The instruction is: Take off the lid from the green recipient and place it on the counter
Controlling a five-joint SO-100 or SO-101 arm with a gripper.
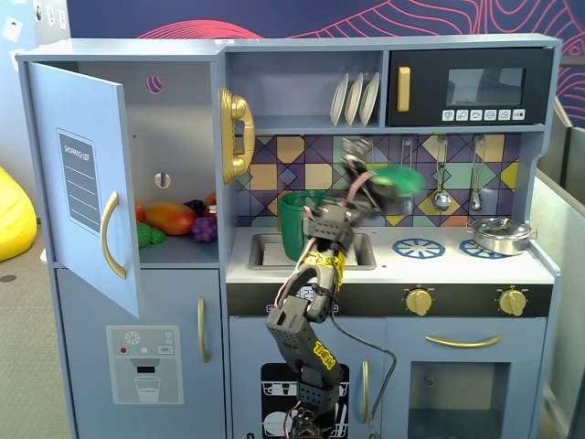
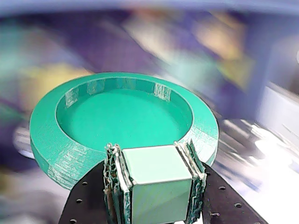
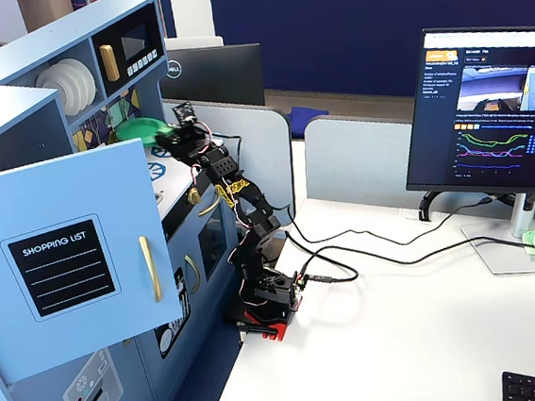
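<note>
One lid (image 2: 124, 119), green and round, clamped by its pale square tab between the closed fingers (image 2: 196, 161) of the gripper (image 2: 156, 161) in the wrist view; background there streaked and blurred. In a fixed view, the same lid (image 1: 399, 177) up in the air, tilted, in front of the patterned backsplash, well above the counter (image 1: 457, 265) and touching nothing else. One green recipient (image 1: 294, 224), open at the top, standing in the sink basin (image 1: 260, 251) at the counter's left, partly behind the arm. One steel pot (image 1: 501, 234) on the right burner ring; two blue burner rings (image 1: 419, 246) printed on the worktop. Three white plates (image 1: 355, 97) upright on the shelf above, two ladles hanging by the backsplash, two gold knobs (image 1: 419, 300) on the front. One arm, rising from a base low before the kitchen, bent up over the counter edge, wrist stretched rightward and upward. In another fixed view, arm base (image 3: 268, 300) on a white desk, one monitor (image 3: 496, 112) lit at right
</note>
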